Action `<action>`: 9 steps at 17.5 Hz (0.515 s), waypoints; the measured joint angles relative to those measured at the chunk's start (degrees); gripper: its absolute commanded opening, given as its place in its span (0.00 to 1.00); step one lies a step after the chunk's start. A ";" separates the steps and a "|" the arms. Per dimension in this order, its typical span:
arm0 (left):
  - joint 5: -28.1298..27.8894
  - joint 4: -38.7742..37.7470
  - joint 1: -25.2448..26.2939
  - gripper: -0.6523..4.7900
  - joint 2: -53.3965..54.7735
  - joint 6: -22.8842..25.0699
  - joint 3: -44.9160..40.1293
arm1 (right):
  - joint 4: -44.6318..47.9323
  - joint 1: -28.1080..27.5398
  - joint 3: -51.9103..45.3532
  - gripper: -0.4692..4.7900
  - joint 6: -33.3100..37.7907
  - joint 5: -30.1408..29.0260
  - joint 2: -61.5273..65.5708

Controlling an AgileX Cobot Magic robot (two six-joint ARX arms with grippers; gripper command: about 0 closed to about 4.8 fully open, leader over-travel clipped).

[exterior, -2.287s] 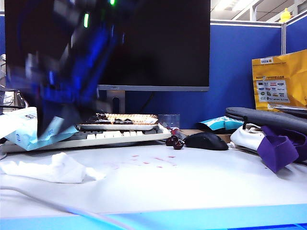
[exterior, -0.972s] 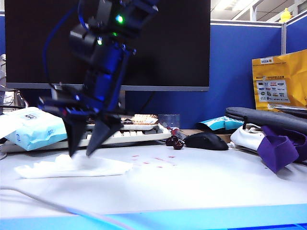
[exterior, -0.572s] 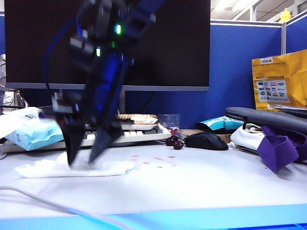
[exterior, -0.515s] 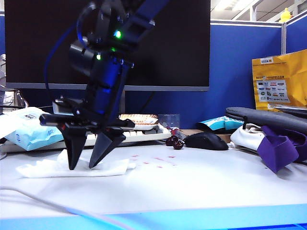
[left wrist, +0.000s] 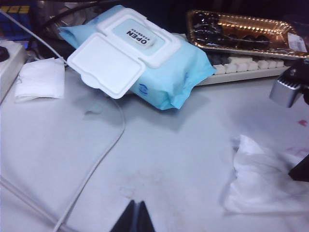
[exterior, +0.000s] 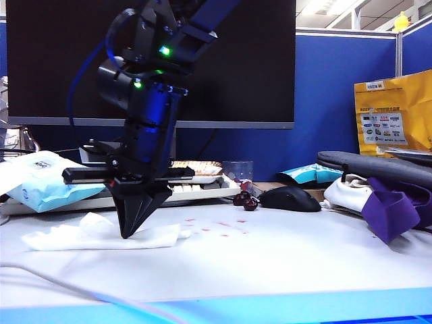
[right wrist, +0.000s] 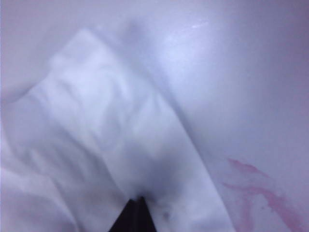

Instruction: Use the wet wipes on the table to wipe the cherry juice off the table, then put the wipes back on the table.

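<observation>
Right pincer [exterior: 127,233] points straight down on the left part of the desk [exterior: 283,256], jaws pressed together into one point, tip planted on the wet wipes [exterior: 101,233]; the right wrist view shows the closed tips [right wrist: 136,212] meeting on the white sheet, so it has the wipe pinched against the desk. The wipe lies crumpled and flat, spread to both sides of the pincer, just in front of the keyboard [exterior: 182,192]. Cherry juice [exterior: 219,228] is a scatter of faint pink-red spots on the desk just right of the wipe's edge, not covered by it; the right wrist view shows a pink smear [right wrist: 256,188] right beside the sheet. Two dark cherries [exterior: 246,200] sit behind the spots, next to a black mouse [exterior: 290,198]. Left pincer [left wrist: 134,220] hangs low over bare desk near a grey cable [left wrist: 96,164], its dark tips together, holding nothing, apart from the wipe [left wrist: 263,183]. Light-blue wipes packet [left wrist: 145,58] with its white flap open lies behind, leaning on the keyboard end. Big dark monitor [exterior: 236,61] stands at the back.
</observation>
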 measured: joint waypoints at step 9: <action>-0.02 0.02 0.00 0.11 0.00 0.02 0.00 | -5.22 -4.79 2.21 0.09 -1.07 6.08 0.37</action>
